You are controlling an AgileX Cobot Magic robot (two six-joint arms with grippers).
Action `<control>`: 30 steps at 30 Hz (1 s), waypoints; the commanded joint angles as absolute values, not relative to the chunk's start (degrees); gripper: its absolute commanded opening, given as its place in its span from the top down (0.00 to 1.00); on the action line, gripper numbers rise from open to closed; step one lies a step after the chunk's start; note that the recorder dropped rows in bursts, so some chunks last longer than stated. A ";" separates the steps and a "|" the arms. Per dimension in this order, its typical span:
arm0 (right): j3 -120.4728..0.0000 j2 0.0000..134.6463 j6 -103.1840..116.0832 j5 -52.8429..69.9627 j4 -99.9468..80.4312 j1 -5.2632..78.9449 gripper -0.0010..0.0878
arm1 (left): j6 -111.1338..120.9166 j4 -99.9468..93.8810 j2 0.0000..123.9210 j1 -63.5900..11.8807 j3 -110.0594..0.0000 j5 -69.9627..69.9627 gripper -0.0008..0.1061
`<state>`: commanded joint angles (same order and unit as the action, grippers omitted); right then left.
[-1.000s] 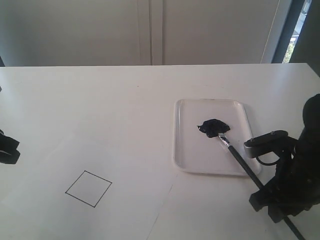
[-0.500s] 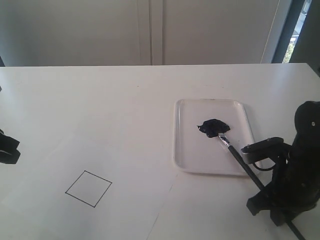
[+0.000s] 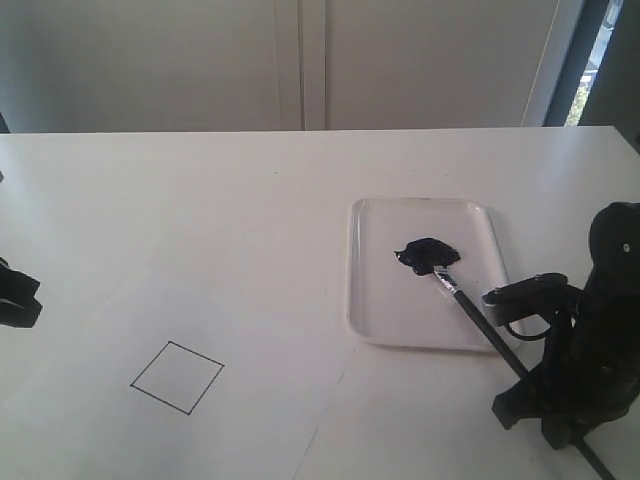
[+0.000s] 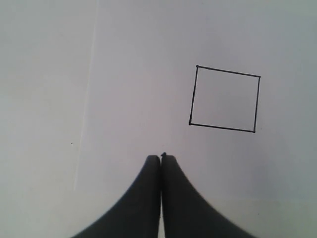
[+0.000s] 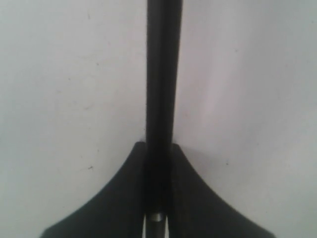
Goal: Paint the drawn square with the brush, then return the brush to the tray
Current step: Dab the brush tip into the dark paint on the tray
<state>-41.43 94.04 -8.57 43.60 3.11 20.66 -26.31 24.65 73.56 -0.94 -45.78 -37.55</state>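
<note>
Here the brush [image 3: 480, 325] is a long thin stick w/ a black handle, a silver ferrule and small dark bristles. In the ext. view its long axis goes diagonal. The bristles point to the upper left and touch the lower-right edge of the paint blob [image 3: 428, 253]. The handle goes to the lower right, crosses the rim of the tray [image 3: 400, 315] near its lower-right corner and leaves the frame at the bottom right. So the tip end is inside the tray and the rest is over the table [image 3: 200, 200].

The right gripper [image 3: 512, 352] is closed around the handle. In the right wrist view both black fingers [image 5: 198, 198] press on the handle, which runs straight to the top of the frame.

The drawn square [image 3: 177, 377] is at the lower left of the ext. view, on the paper sheet [image 3: 250, 430], well apart from the tray. It has a thin black outline, is white inside, and stands on one corner like a diamond.

The left gripper [image 4: 161, 159] has its jaws pressed together w/ nothing between them. In the left wrist view the square lies near, to the upper right of the tips.
</note>
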 joint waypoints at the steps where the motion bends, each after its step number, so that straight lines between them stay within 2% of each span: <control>1: -41.43 93.28 -8.57 43.48 3.11 20.66 0.99 | -26.31 24.65 73.56 -0.94 -45.78 -37.55 0.92; 9: -41.43 85.31 -7.20 43.01 2.41 20.66 0.99 | -26.31 24.78 73.56 -0.94 -45.78 -37.55 0.92; 18: -41.43 82.43 -4.34 47.12 -1.14 20.66 0.99 | -26.52 25.00 73.90 -0.94 -45.78 -37.55 0.92; 30: -41.43 76.37 -7.47 51.00 -2.77 26.68 0.99 | -26.76 25.63 77.00 -0.94 -45.78 -37.66 0.92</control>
<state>-41.43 76.37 -7.47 51.00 -2.77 26.68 -26.76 25.63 77.00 -0.94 -45.78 -37.66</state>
